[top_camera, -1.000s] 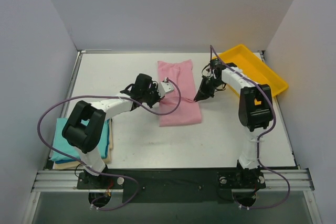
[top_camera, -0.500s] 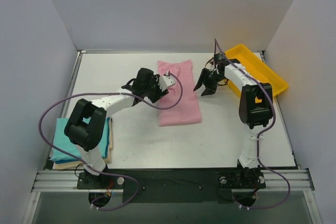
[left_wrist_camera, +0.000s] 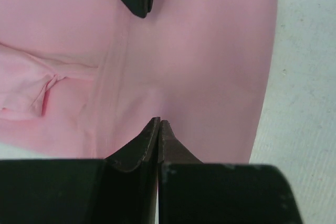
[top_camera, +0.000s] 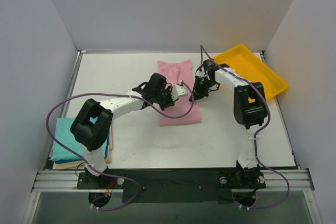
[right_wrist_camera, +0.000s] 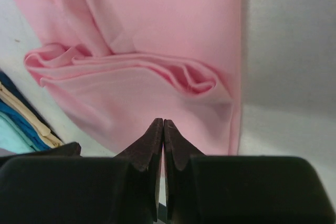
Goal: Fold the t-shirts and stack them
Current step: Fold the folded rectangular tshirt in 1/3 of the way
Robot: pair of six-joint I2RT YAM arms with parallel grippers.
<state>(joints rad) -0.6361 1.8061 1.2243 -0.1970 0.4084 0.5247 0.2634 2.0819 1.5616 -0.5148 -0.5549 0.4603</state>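
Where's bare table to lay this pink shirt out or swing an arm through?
Widest free patch: the table between the pink shirt and the arm bases. Also bare: far left of the shirt, and near right, below the yellow tray. Crowded: over the shirt, where left tool and right tool meet; folded stack near left.

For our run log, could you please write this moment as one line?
left gripper: shut, over pink shirt | right gripper: shut, same shirt | hold on cloth: unclear | teal shirt: folded on blue shirt

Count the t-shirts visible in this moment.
At least 4: pink t-shirt at centre, teal t-shirt atop the near-left stack, blue and cream t-shirts beneath it; more may be hidden in that stack.
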